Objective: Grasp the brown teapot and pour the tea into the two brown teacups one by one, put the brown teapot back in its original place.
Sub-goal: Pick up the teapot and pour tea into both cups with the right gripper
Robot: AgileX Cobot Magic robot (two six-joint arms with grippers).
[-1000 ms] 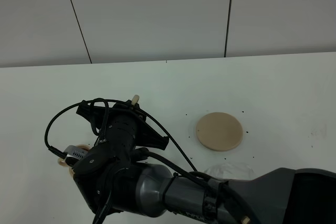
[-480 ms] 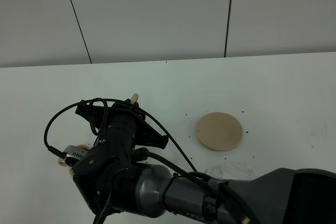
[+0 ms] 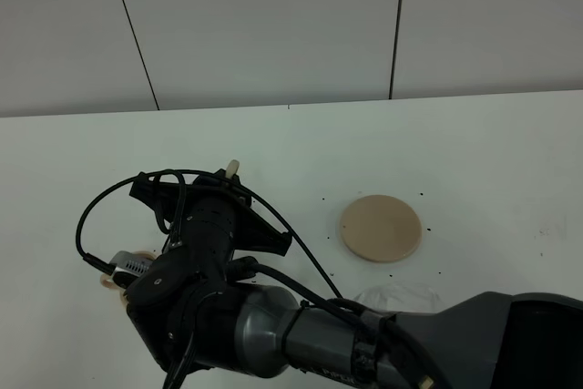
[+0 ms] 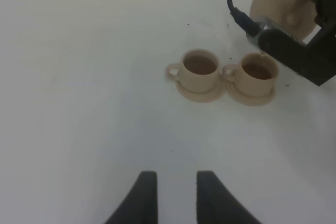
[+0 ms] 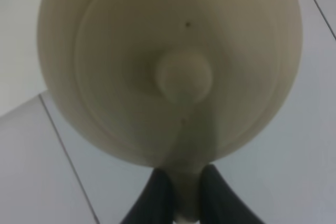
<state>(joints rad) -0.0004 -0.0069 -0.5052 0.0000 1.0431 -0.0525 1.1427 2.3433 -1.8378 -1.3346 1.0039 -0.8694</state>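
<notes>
Filling the right wrist view, the teapot (image 5: pixel 170 69) presents its lid side and small round knob to the camera. The right claw (image 5: pixel 180 192) pinches the teapot's handle between its two dark fingers (image 5: pixel 155 198). In the high view the right arm (image 3: pixel 219 261) reaches across to the left part of the worktop (image 3: pixel 492 152) and hides the teapot, except for a small tan part above the wrist.

Two teacups (image 4: pixel 199 67) stand side by side on small saucers, with their saucers touching; both hold dark liquid. The teapot hangs close beside the cup (image 4: pixel 257 74) nearer the right arm.

The wide tan disc (image 3: pixel 381 228) lies bare on the worktop, well apart from the cups.

The left claw (image 4: pixel 176 192) hovers above bare worktop near the cups, fingers slightly spread, holding nothing.
</notes>
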